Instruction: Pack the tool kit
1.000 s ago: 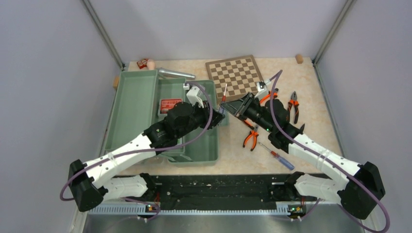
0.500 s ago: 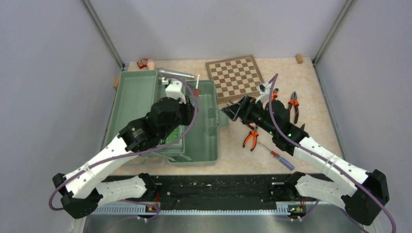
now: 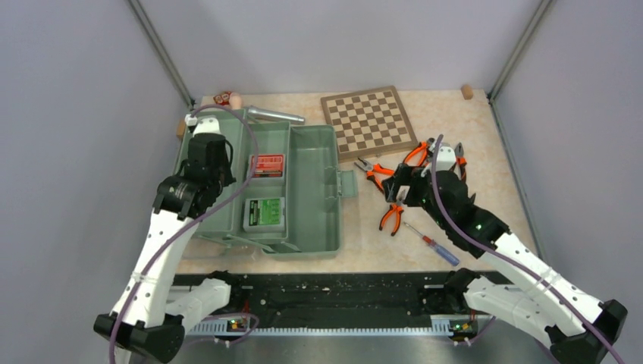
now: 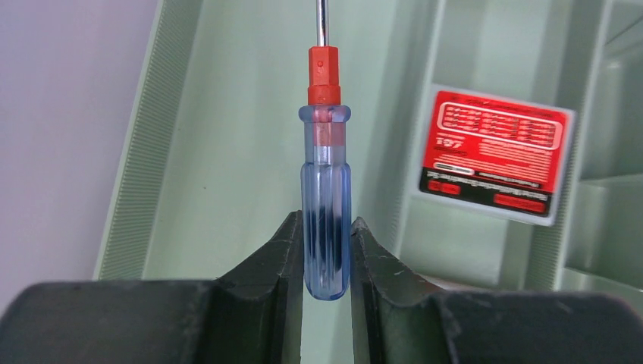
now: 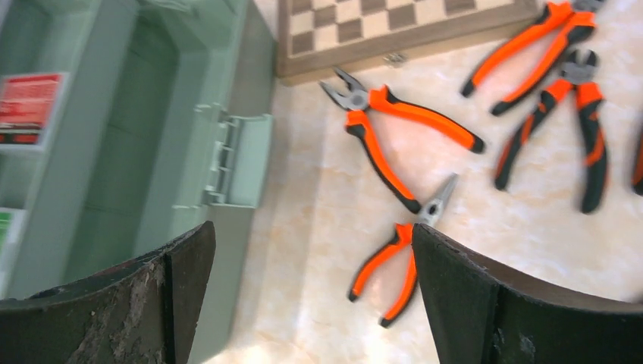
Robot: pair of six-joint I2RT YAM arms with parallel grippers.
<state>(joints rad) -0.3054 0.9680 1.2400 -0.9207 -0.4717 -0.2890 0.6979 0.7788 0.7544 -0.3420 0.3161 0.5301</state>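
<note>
The left claw (image 4: 326, 246) is clamped on a blue screwdriver (image 4: 326, 182) above the open green toolbox (image 4: 220, 136). The right claw (image 5: 307, 243) gapes empty over orange pliers (image 5: 421, 117) on the desk (image 5: 318, 205).

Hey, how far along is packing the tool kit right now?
Done: the red bit case and green bit case lie inside the open toolbox. In hand: the left gripper is shut on a blue-handled screwdriver above the box's left half. Left: a second screwdriver and several orange-handled pliers lie on the table, under the open right gripper.
</note>
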